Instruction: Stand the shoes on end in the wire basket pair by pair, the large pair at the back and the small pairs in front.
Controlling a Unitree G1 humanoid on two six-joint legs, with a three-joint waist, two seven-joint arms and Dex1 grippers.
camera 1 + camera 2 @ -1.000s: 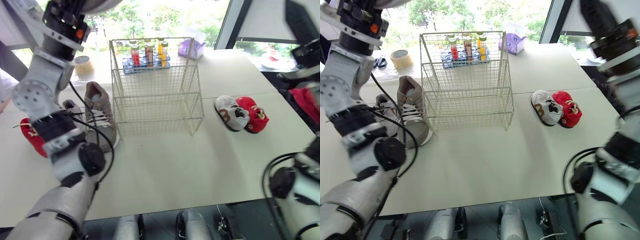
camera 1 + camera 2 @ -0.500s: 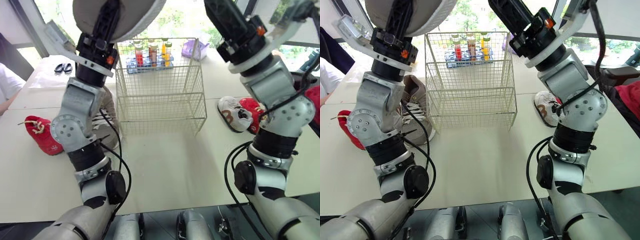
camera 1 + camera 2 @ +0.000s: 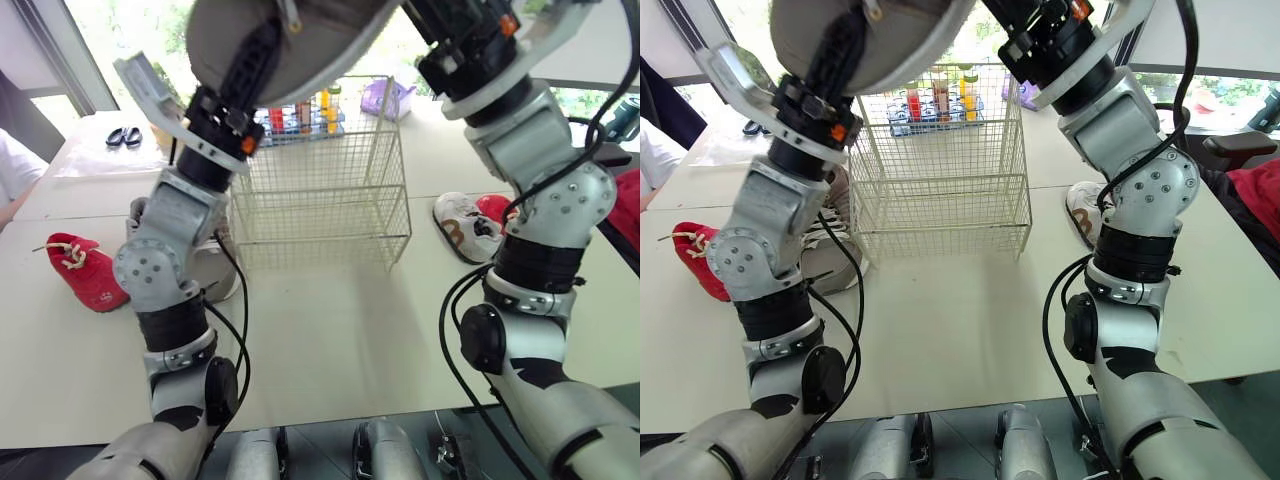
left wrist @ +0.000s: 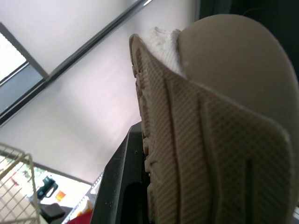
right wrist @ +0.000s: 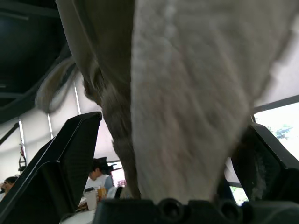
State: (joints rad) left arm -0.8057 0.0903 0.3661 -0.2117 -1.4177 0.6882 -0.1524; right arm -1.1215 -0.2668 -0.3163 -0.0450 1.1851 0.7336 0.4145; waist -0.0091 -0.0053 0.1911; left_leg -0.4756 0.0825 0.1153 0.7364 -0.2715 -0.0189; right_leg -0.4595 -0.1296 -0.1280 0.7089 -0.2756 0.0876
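Bright office-like workroom

A white desk (image 3: 330, 320) stands by tall windows (image 3: 130, 50) onto trees. It carries scissors (image 3: 122, 136), a tissue box (image 3: 385, 98) and a rack of bottles (image 3: 300, 108). A person (image 5: 96, 175) sits further inside.

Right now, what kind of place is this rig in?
Probably an office or lab workroom: pale tables by big windows with trees outside, a rack of coloured bottles behind the wire basket, and people seated at desks in the right wrist view.
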